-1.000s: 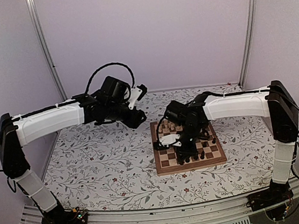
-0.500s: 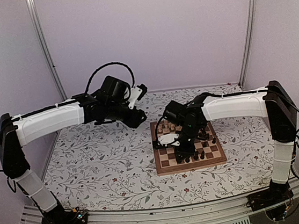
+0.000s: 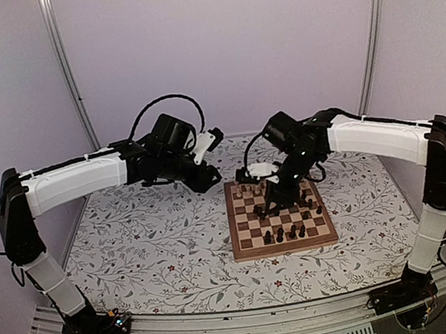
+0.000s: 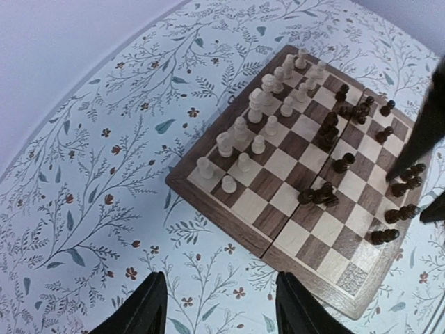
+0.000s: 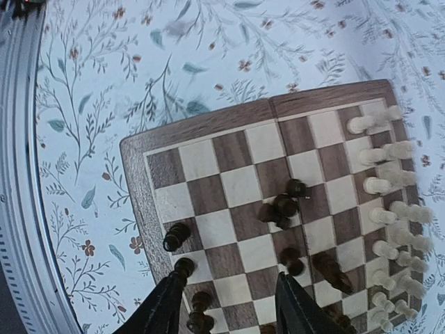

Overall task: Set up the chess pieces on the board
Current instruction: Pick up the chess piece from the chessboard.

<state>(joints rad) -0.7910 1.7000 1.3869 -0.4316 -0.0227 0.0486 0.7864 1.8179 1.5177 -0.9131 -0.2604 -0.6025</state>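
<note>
The board lies on the floral cloth right of centre. Pale pieces stand in two rows at its far-left end; dark pieces are scattered over the rest, some lying down. My right gripper hangs open and empty above the board. In the right wrist view its fingers straddle squares near the board's border, with dark pieces ahead and pale pieces at the right. My left gripper is open and empty, high over the cloth. Its wrist view shows the board, pale pieces and dark pieces.
The floral cloth covers the table left of and around the board. Purple walls and metal frame posts close in the back and sides. The right gripper's fingers show as a dark shape over the board's right edge in the left wrist view.
My right arm has risen from low over the board's near half and swung toward the far side, gripper now open. My left arm has barely moved.
</note>
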